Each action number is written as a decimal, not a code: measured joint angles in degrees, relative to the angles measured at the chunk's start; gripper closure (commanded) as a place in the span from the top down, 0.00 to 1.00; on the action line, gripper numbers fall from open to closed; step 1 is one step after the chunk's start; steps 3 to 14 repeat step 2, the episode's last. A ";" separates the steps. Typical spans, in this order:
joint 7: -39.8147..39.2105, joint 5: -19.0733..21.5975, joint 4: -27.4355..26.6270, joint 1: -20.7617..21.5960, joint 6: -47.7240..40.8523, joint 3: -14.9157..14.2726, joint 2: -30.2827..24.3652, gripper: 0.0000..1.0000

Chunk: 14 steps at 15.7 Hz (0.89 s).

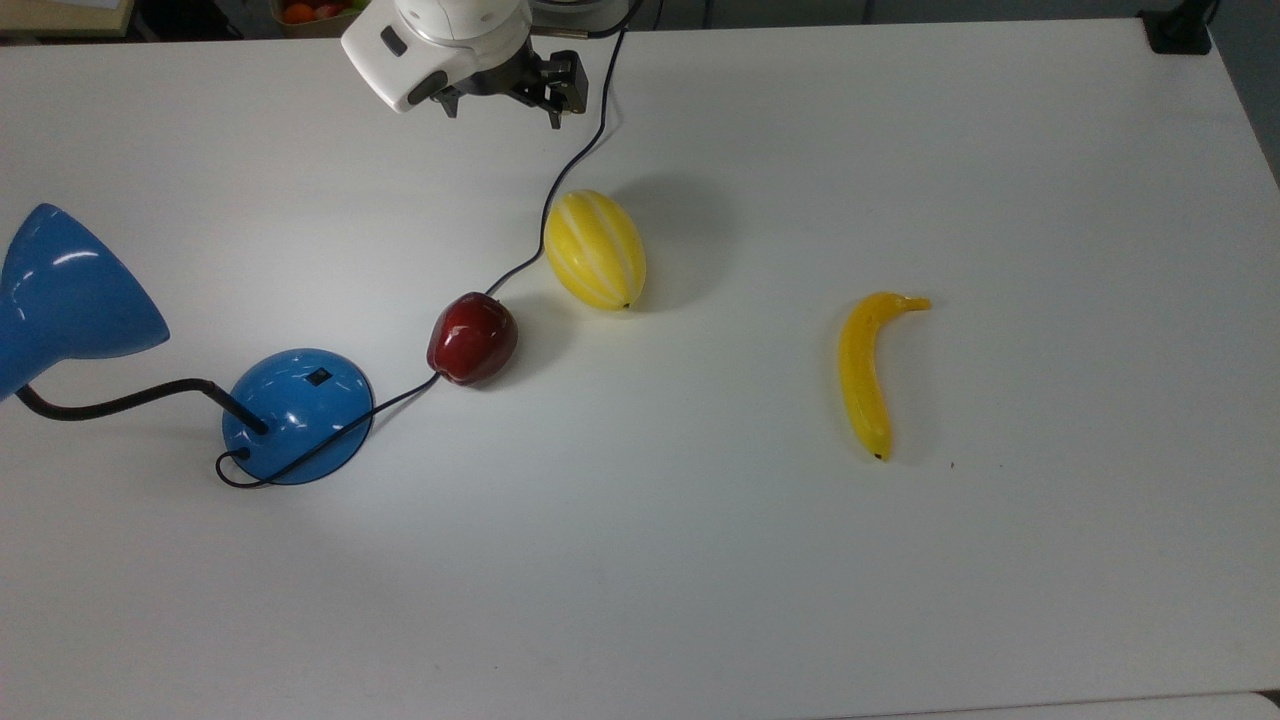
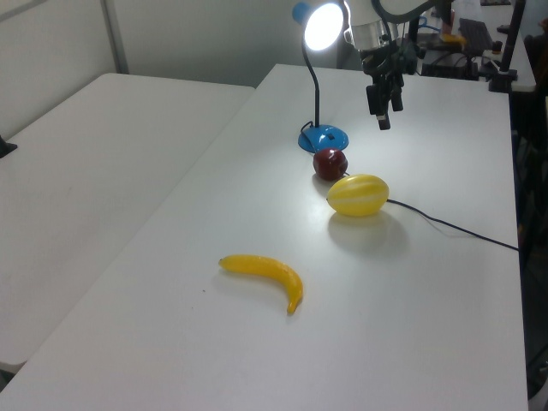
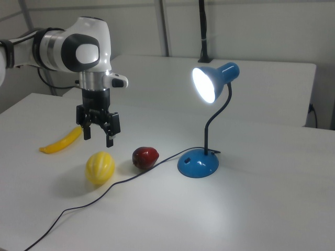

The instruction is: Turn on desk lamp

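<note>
Glowing glossy blue desk lamp (image 3: pixel 212 86) (cone shade)

A robotics lab, by the look of it: a white robot arm (image 3: pixel 73 49) hangs over a bare white worktop (image 1: pixel 900 560), with a second white table (image 2: pixel 94 163) alongside at 9 o'clock in the left view, plain pale partition walls (image 3: pixel 251 26) behind, and cluttered equipment benches (image 2: pixel 467 38) at 1 o'clock there
</note>
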 measured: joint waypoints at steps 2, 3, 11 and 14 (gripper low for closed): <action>0.00 0.00 0.00 0.00 0.00 -0.02 0.00 1.00; 0.00 0.00 0.00 0.00 0.00 -0.02 0.00 1.00; 0.00 0.00 0.00 0.00 0.00 -0.02 0.00 1.00; 0.00 0.00 0.00 0.00 0.00 -0.02 0.00 1.00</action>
